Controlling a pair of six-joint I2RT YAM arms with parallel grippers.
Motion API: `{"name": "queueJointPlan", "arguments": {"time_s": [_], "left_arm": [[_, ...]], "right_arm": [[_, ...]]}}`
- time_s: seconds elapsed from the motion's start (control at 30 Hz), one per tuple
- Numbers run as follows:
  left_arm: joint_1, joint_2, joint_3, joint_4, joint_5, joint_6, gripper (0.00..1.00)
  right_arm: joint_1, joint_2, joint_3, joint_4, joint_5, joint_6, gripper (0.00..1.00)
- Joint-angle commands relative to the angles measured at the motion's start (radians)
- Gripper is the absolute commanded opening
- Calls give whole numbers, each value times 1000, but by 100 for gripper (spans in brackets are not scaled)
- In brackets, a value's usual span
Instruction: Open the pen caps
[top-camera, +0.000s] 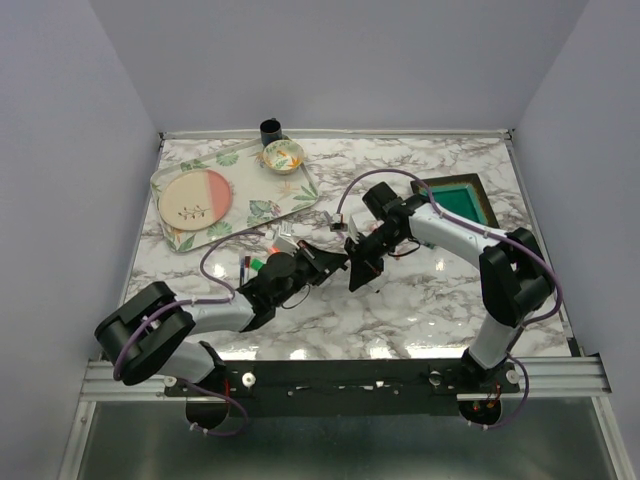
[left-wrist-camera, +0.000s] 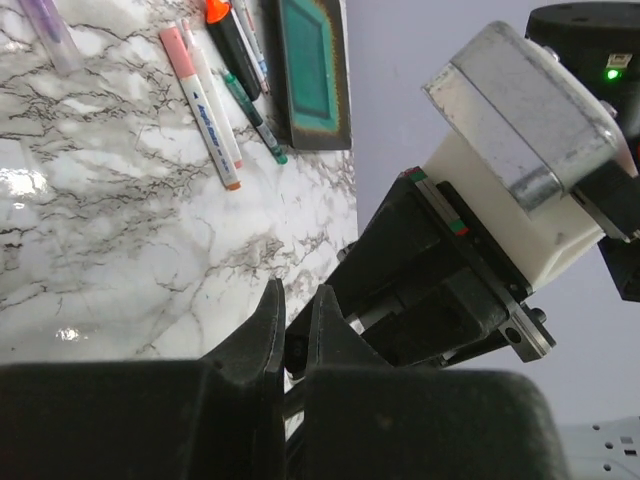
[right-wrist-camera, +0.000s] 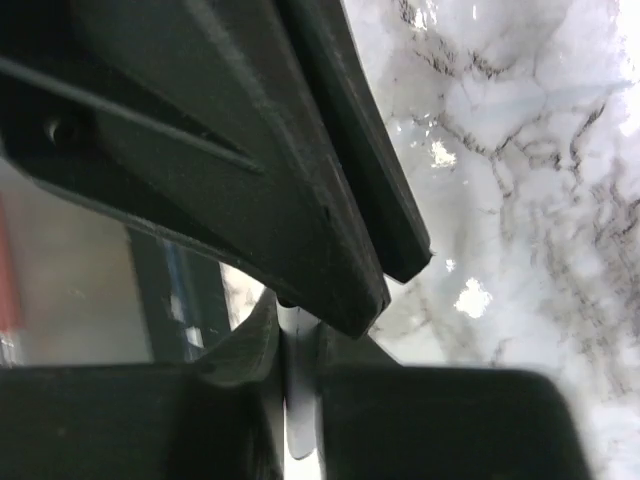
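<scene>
Above table (top-camera: 430, 300), left pincer (left-wrist-camera: 296, 325) clamped on pen (right-wrist-camera: 297, 410), right pincer (top-camera: 358, 272) flanking it, grip unclear

1. A tray (top-camera: 292, 196) sat at the table's (top-camera: 430, 300) far left, with a plate (top-camera: 195, 198) on it and a bowl (top-camera: 283, 155) at its far corner.
2. A cup (top-camera: 271, 129) stood just behind the tray.
3. A framed board (top-camera: 455, 197) lay at the far right.
4. The loose pens (left-wrist-camera: 205, 100) lay side by side near the tray's near edge.
5. The left gripper (left-wrist-camera: 300, 295) and the right gripper (right-wrist-camera: 297, 350) met above the middle, with a single pen (right-wrist-camera: 297, 420) between them.
</scene>
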Motion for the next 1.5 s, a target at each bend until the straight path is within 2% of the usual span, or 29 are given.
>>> {"name": "queueJointPlan", "arguments": {"time_s": [0.0, 0.1, 0.17, 0.33, 0.43, 0.5, 0.57, 0.7, 0.9, 1.13, 1.27, 1.33, 1.37, 1.47], "left_arm": [[11, -34, 1, -29, -44, 45, 0], [49, -140, -37, -144, -150, 68, 0], [120, -240, -80, -192, -196, 64, 0], [301, -457, -102, -416, -208, 94, 0], [387, -516, -91, -491, -176, 136, 0], [416, -525, -73, -564, -167, 189, 0], [433, -516, -57, -608, -159, 232, 0], [489, -446, -34, -688, -141, 347, 0], [531, -274, 9, -645, -101, 429, 1], [554, -79, 92, -616, -47, 467, 13], [562, -19, 122, -608, -33, 485, 26], [565, 7, 130, -609, -29, 495, 27], [565, 12, 133, -609, -29, 496, 33], [568, 25, 133, -608, -23, 499, 40]], "right_arm": [[4, -9, 27, 0, -25, -15, 0], [6, -4, 19, 1, 2, -9, 0], [6, 15, 19, -3, 14, -13, 0], [21, 29, 23, -16, 63, -30, 0], [21, 17, 15, 6, 97, -21, 0], [16, 2, 7, 59, 192, 11, 0], [1, -29, -13, 93, 276, 31, 0], [-91, -58, -27, 144, 343, 71, 1], [-168, -102, -45, 171, 369, 90, 1], [-204, -90, -45, 190, 439, 114, 4], [-241, -79, -51, 213, 502, 131, 5], [-269, -75, -56, 228, 531, 134, 5], [-278, -73, -62, 234, 541, 133, 5], [-307, -57, -68, 254, 579, 123, 8]]}}
